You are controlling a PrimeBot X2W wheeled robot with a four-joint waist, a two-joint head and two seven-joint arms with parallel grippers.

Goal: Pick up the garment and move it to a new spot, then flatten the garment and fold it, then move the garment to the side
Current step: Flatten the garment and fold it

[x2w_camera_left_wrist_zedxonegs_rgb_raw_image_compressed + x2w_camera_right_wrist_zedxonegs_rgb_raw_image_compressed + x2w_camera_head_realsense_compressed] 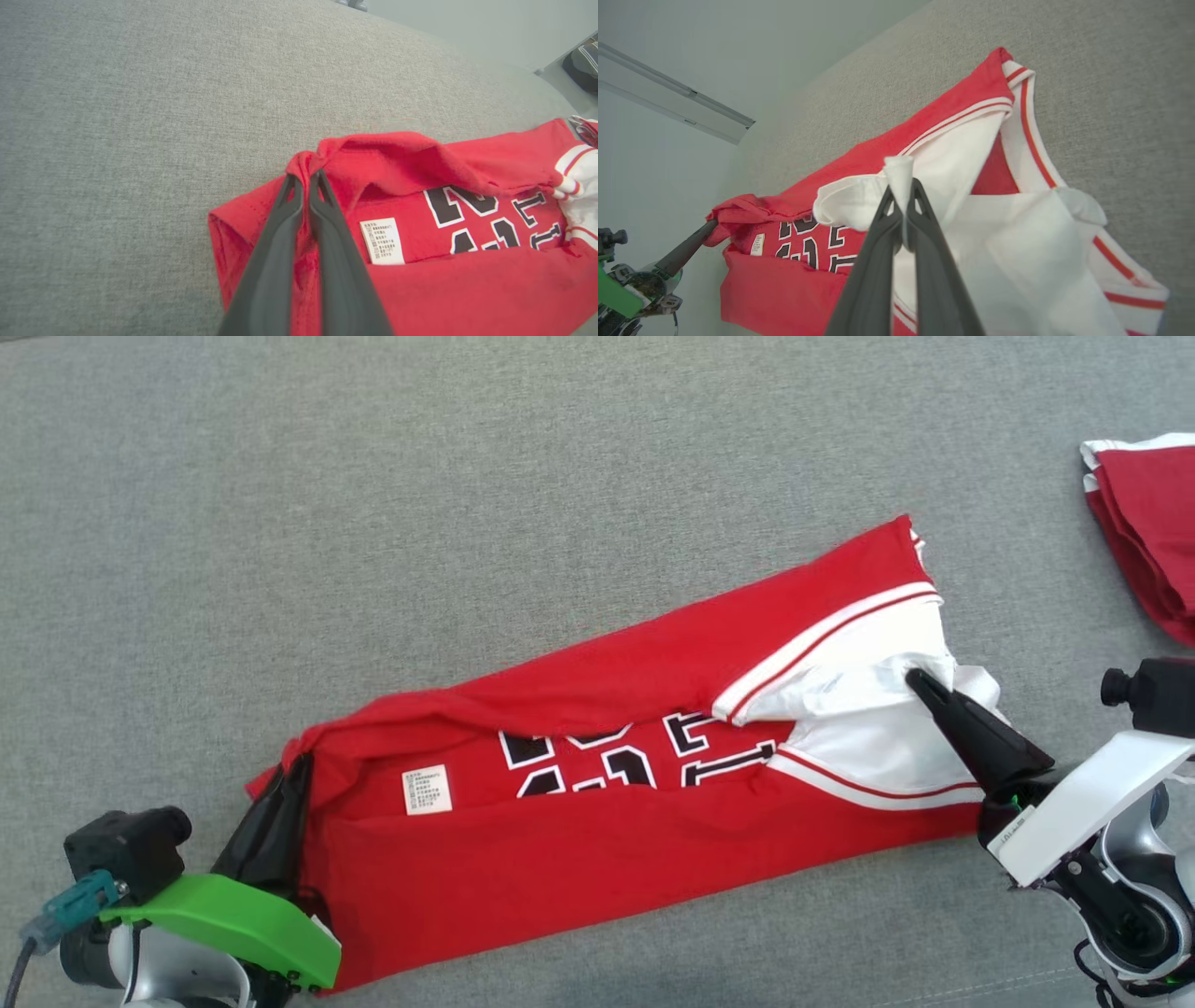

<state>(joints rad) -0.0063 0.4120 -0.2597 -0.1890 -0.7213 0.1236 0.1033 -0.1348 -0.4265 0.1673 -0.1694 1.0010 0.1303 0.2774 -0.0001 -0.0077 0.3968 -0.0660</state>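
The garment (579, 859), a red jersey with white trim and black lettering, lies as a long slanted band on the grey upholstered surface (373, 523), well inside its edges. Both long sides are turned in toward the middle, leaving a strip of lettering and a white care label (428, 791) showing between them.

The left hand (301, 767) is pressed together on a bunched red corner at the hem end. The right hand (917, 681) pinches a tuft of white cloth at the neck end. Both grips sit on the farther flap, which stands a little puckered rather than flat.

This looks like the folding step, with the lengthwise fold under way. The next move probably calls for both hands to open and let go of that flap.

Beyond the garment's far long side the grey surface is bare and wide. Toward the right edge lies a second folded red and white cloth (1153, 532), apart from the jersey, so room is tighter on that side.
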